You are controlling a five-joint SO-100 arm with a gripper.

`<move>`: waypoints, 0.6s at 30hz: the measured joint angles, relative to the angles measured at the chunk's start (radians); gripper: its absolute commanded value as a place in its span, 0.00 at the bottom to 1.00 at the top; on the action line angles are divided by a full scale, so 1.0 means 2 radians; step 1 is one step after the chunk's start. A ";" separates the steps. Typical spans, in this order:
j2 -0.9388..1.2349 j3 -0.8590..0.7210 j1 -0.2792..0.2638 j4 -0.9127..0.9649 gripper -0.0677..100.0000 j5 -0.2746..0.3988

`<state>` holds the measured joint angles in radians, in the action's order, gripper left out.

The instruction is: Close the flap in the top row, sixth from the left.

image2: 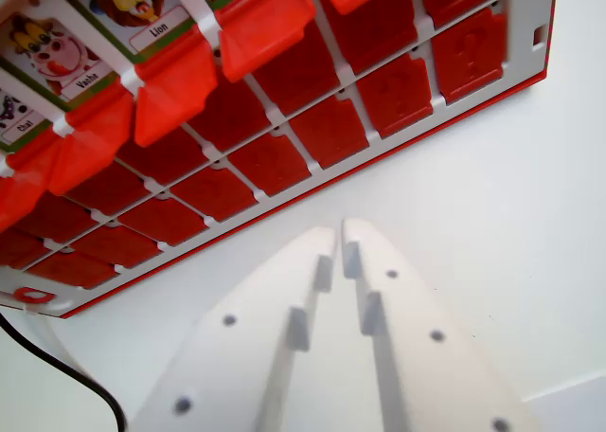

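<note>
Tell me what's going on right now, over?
Gripper shut, empty, off the red board. Several flaps raised, Lion flap among them. Nothing in the way.

Several red flaps [265, 20] along the red-and-white game board's [284, 138] upper row, toward 11 o'clock, stand raised and tilted, exposing animal cards; which one is sixth cannot be told.

Bare table [530, 214] free beside the board [312, 157]; raised flaps [265, 25] jut out
</note>
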<state>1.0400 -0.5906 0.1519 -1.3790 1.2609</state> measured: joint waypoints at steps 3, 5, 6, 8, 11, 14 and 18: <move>-0.035 0.015 0.000 0.015 0.00 0.000; -0.055 0.025 0.000 0.025 0.00 -0.004; -0.065 0.031 0.000 0.029 0.00 -0.006; -0.084 0.044 0.000 0.037 0.00 -0.009; -0.108 0.058 0.000 0.051 0.00 -0.012; -0.127 0.065 0.000 0.062 0.00 -0.012; -0.140 0.067 0.000 0.077 0.00 -0.012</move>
<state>0.7593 -0.4571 0.1519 -1.2257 1.2364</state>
